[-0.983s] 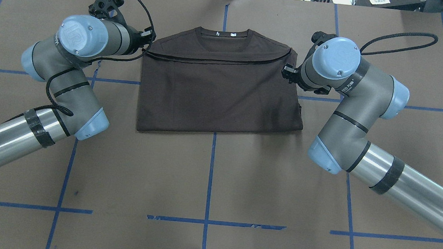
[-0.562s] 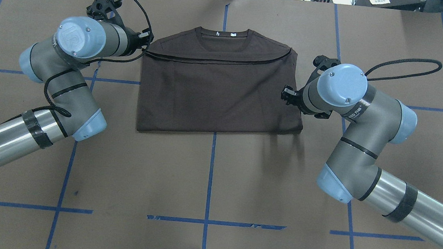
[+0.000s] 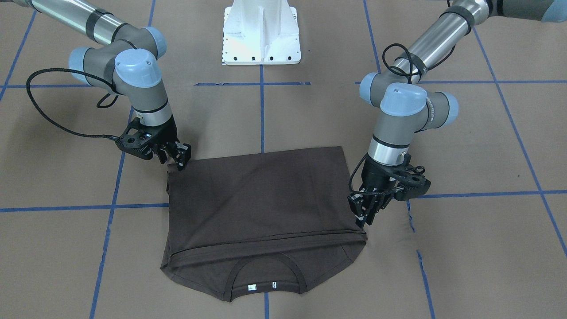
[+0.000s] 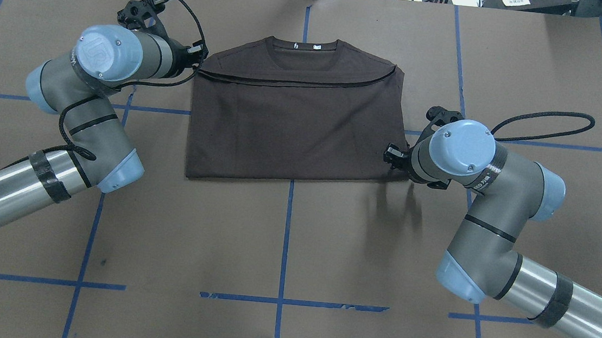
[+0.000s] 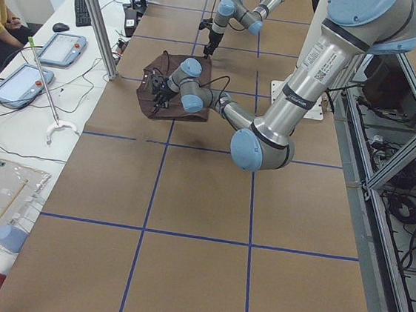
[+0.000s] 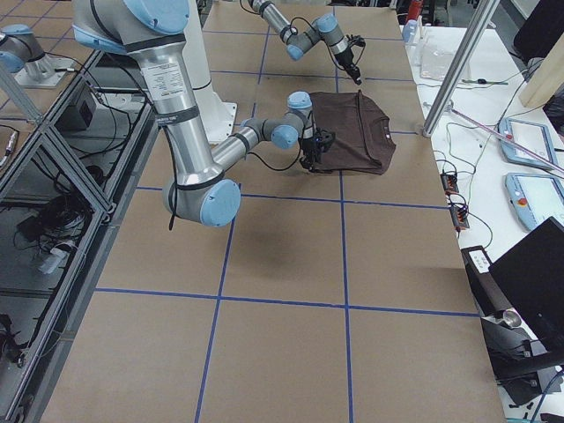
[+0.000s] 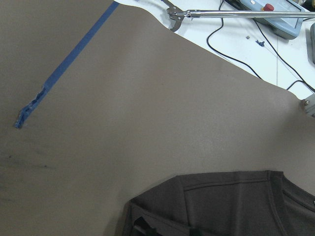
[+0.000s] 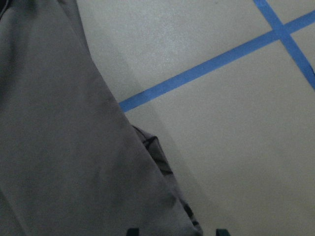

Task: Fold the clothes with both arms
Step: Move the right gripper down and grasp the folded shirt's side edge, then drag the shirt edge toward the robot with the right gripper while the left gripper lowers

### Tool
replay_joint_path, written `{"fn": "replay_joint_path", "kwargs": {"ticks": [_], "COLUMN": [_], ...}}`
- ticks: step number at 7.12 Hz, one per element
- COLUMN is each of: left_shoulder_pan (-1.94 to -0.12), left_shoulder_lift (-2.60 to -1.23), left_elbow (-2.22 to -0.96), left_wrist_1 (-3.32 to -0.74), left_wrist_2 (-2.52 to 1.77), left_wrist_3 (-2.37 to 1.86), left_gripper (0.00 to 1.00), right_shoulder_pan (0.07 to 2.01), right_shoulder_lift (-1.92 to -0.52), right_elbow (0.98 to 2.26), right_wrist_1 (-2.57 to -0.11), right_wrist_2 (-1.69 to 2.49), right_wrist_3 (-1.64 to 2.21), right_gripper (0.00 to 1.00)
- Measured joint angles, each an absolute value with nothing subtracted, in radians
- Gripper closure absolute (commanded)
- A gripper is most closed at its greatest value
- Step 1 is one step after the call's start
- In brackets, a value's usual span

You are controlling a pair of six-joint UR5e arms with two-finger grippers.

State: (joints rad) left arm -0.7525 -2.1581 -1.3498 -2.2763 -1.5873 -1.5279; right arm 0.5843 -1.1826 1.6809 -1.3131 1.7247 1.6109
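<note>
Lying folded, T-shirt shows unreadable white neck tags; left claw, right claw released.

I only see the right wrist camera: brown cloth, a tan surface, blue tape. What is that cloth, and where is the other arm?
Observer: It is a dark brown T-shirt, folded flat, with its collar on the side away from the robot.
Visitor: Where on it is this gripper?
Observer: The right gripper is at the shirt's corner nearest the robot.
Visitor: And the other arm?
Observer: The left gripper is at the opposite side edge, up towards the collar end.
</note>
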Motion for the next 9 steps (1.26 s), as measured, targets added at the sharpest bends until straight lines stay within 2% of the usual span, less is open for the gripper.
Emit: {"fn": "replay_joint_path", "kwargs": {"ticks": [1,6,7,9], "left_shoulder_pan": [-0.753,-0.752,-0.752,-0.752], "left_shoulder_lift": [-2.157,-2.142,-2.142,-2.146], "left_elbow": [-1.349,-1.351,-1.352,-1.357], "left_wrist_1": [-2.276,-2.278,-2.278,-2.279], "left_wrist_2": [-1.587,-1.586,-1.586,-1.588], "left_wrist_3": [-1.527,-1.527,-1.528,-1.531], "left_gripper": [0.65,0.65,0.65,0.65], "right_shoulder_pan": [0.582,0.584,0.581,0.536], "right_shoulder_lift": [-1.182,-1.190,-1.225,-1.392], "right_elbow": [1.672,1.699,1.777,2.035], "right_wrist_1": [-1.313,-1.315,-1.321,-1.325], "right_wrist_2": [1.724,1.726,1.751,1.880], "right_wrist_3": [1.612,1.617,1.634,1.691], "right_gripper": [1.00,1.00,1.00,1.00]}}
